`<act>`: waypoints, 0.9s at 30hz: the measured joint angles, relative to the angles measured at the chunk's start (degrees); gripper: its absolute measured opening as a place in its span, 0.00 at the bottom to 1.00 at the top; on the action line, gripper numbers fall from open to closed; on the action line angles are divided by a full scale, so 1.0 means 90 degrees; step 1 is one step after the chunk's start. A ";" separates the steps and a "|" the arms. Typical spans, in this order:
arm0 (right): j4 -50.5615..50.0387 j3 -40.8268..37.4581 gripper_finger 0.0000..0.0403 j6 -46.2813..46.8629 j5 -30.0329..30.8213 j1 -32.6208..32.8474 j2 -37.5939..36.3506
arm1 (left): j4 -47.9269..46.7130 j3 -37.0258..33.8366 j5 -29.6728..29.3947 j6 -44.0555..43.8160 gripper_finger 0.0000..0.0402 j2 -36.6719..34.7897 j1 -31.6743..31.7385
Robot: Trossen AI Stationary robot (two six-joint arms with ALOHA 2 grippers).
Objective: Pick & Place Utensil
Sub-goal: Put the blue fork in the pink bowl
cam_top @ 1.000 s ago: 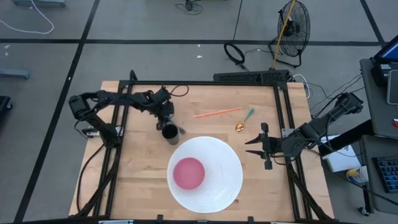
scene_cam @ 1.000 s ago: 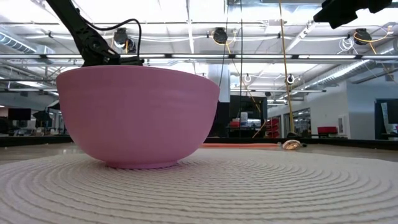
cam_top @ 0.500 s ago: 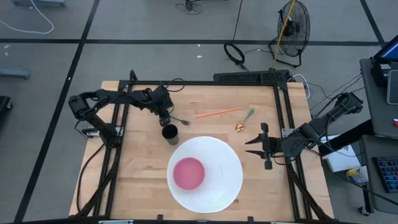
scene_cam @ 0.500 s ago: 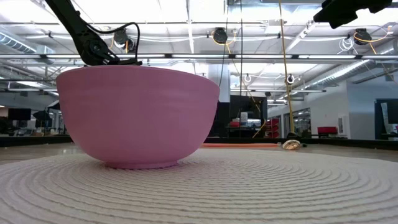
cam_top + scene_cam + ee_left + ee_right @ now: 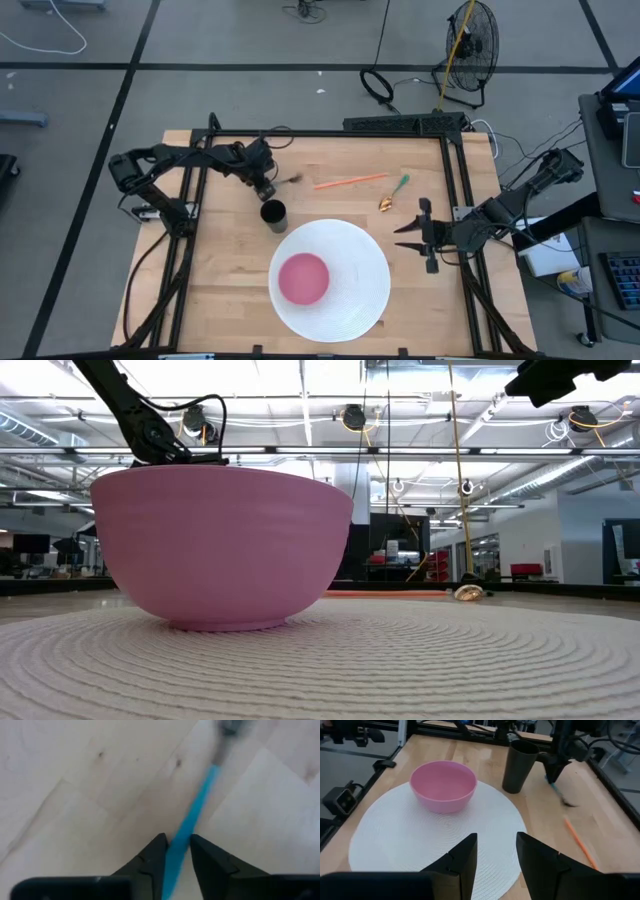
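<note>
Utensil (image 5: 192,817) in play is the one with the blue handle, between the still-closing dark fingers (image 5: 150,860) of the left gripper (image 5: 266,187) near the back left of the table (image 5: 220,280), its grey head pointing toward the orange stick. In the left wrist view the handle runs out from the narrow gap between the fingertips over bare wood, so the grasp looks nearly made and the step in hand is closing the grip. Whether the head touches the boards cannot be told.

The likely target is the dark cup (image 5: 273,214), standing just in front of that gripper and just beside the rim of the white round mat (image 5: 360,300) (the pink bowl (image 5: 302,277) on the mat is the other candidate). The next move calls for swinging the utensil over the cup's mouth and tipping it upright, head clear of the rim, before letting go.

The right gripper (image 5: 412,234) waits at the table's right edge, fingers partly open and empty. An orange stick (image 5: 349,181) and a green-handled gold spoon (image 5: 385,204) lie on the wood toward the back.

Pale wooden boards make the surface. Beyond it are a grey floor with dark lines, a standing fan (image 5: 470,40) and, in the low view, a hall with ceiling trusses.
</note>
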 joint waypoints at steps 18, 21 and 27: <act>0.0000 -0.0002 0.32 0.0192 -0.0079 0.0005 0.0002 | -0.0873 0.0041 -0.0088 -0.1192 0.11 -0.0059 -0.0758; 0.0000 -0.0002 0.32 0.0192 -0.0079 0.0005 0.0002 | -0.1119 0.0041 -0.0068 -0.1601 0.10 -0.0172 -0.0893; 0.0006 -0.0002 0.32 0.0194 -0.0223 0.0005 0.0002 | -0.2784 -0.0102 0.0562 -0.2121 0.08 -0.0699 -0.1193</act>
